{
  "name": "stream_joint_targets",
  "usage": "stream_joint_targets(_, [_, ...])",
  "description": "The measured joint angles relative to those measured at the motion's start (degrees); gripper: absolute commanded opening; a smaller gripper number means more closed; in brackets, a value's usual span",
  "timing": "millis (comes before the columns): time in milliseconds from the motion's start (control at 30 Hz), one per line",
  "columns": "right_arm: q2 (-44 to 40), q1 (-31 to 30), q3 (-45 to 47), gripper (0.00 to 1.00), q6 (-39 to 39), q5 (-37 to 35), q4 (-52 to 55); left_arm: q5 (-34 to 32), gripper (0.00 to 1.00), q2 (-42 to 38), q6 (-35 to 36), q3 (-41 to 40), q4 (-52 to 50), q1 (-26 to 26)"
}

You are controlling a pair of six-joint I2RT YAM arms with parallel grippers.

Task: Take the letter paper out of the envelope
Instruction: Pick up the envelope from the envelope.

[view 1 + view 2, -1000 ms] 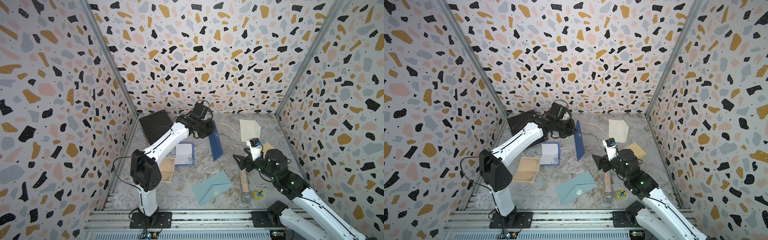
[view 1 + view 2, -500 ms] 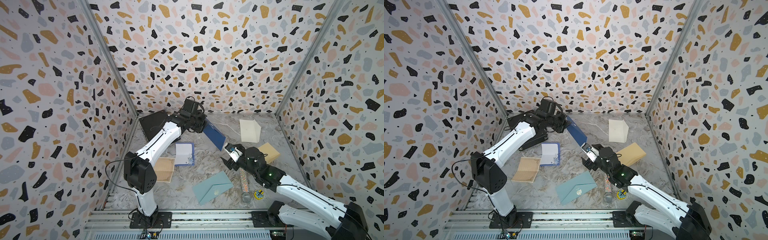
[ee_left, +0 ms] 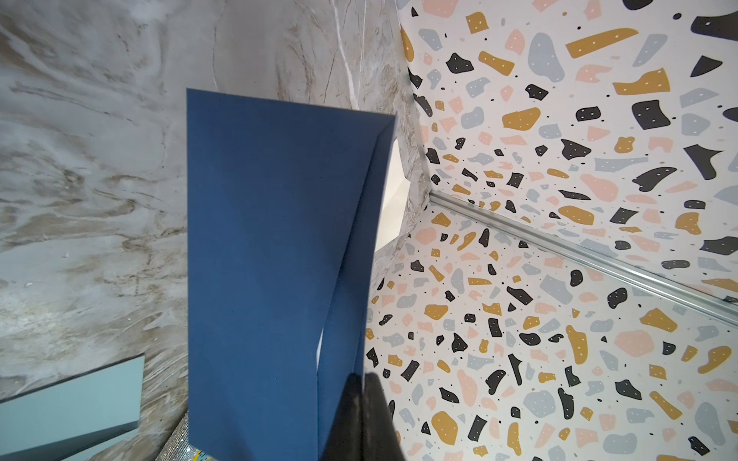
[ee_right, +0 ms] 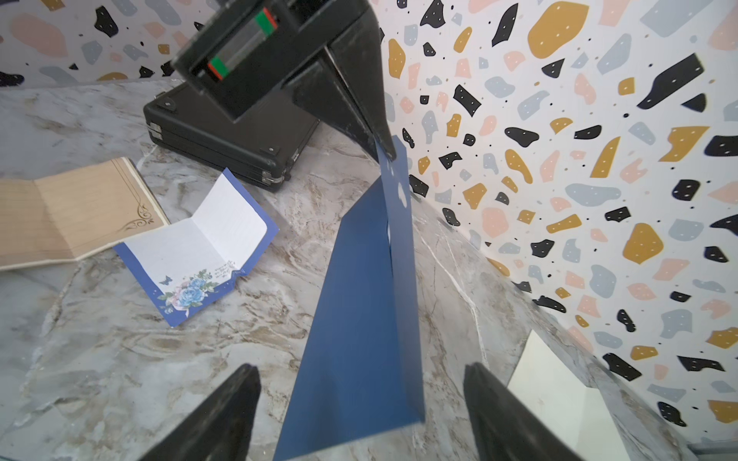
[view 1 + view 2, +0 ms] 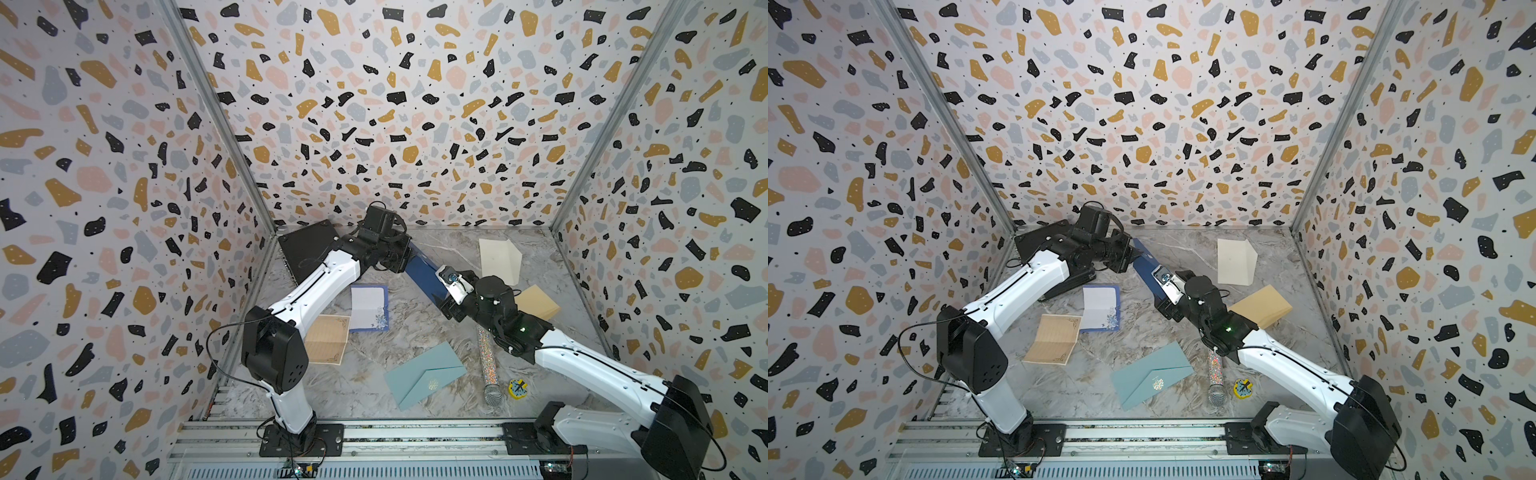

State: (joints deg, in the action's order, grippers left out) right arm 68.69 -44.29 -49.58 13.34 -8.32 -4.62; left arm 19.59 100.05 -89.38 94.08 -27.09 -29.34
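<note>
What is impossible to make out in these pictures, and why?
Letter paper inside the dark blue paper envelope: left wrist view, the envelope's walls hide it; only a pale sliver shows at the flap.
Fingers of the right gripper: in both top views, its wrist largely covers them.
Writing on the blue-bordered floral letter sheet: right wrist view, too small.
Left gripper: left wrist view, cut off by the picture's edge.

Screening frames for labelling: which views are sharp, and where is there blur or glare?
Both top views: sharp, evenly lit, walls splayed by the wide lens. Left wrist view: left pincer blurred against the dark blue envelope. Right wrist view: right pincer's fingers soft, cream paper washed out.
</note>
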Motion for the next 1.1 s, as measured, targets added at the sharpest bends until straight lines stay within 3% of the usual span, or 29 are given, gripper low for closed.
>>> stream_joint_targets(300, [5.7,2.3,-7.0,0.61,-5.6,2.2,5.2,1.0,0.00,-2.4,-0.2,-1.9,1.3,0.0])
stream_joint_targets(367, [6.0,2.7,-7.7,0.54,-7.0,2.9,6.4,1.0,0.00,-2.7,-0.3,-2.3,1.5,0.0])
stream_joint_targets(533, [6.5,3.6,-8.6,0.22,-10.2,5.1,8.6,1.0,0.00,-2.9,-0.3,-3.0,1.8,0.0])
stream_joint_targets(600, [6.9,3.8,-9.0,0.17,-10.9,5.9,9.2,1.0,0.00,-3.0,-0.5,-3.6,2.1,0.0])
stream_joint_targets(700, [7.0,3.8,-9.0,0.02,-12.1,6.5,9.8,1.1,0.00,-3.1,-0.5,-4.2,2.4,0.0])
stream_joint_targets(767, [7.0,3.9,-9.0,0.00,-12.7,6.7,10.3,1.2,0.00,-3.1,-0.6,-4.4,2.8,0.0])
stream_joint_targets(933, [7.0,4.3,-9.8,0.00,-15.1,7.6,11.5,2.7,0.58,-3.1,-0.7,-4.8,6.3,0.0])
stream_joint_targets(1000, [7.0,4.8,-10.7,0.00,-16.3,8.0,12.2,3.3,0.76,-3.1,0.2,-4.8,7.6,0.1])
stream_joint_targets(1100, [7.0,6.4,-12.6,0.00,-19.0,9.9,13.6,3.3,0.86,-3.3,2.7,-4.7,7.6,0.7])
